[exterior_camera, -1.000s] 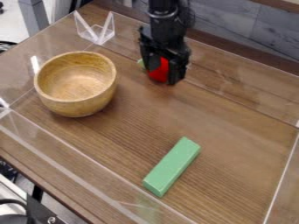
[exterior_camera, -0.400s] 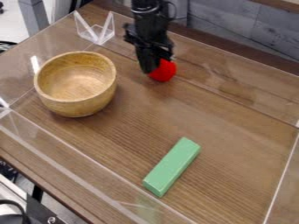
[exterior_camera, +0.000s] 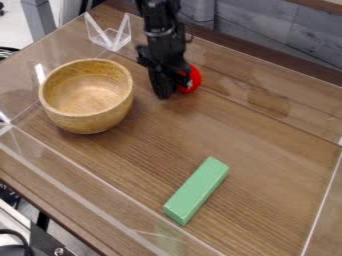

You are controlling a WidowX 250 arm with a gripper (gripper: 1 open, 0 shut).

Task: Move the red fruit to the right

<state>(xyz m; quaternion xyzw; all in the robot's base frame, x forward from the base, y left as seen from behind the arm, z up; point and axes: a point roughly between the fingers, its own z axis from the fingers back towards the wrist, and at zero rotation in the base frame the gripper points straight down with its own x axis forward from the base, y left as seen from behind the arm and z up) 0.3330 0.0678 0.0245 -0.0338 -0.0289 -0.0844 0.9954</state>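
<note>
The red fruit (exterior_camera: 190,78) lies on the wooden table just right of the gripper (exterior_camera: 163,88), partly hidden behind its dark fingers (exterior_camera: 158,78). The gripper points straight down with its tips at the table surface, left of the fruit and right of the wooden bowl. The fingers look close together, and the gap between them is too dark to judge. The fruit seems to sit beside the fingers rather than between them.
A wooden bowl (exterior_camera: 87,95) stands at the left. A flat green block (exterior_camera: 197,189) lies near the front right. Clear plastic walls (exterior_camera: 107,32) ring the table, with a folded clear corner at the back left.
The gripper had stood open around the fruit, then drew its fingers in and shifted left. The fruit now shows at the gripper's right side, close to where it was.
</note>
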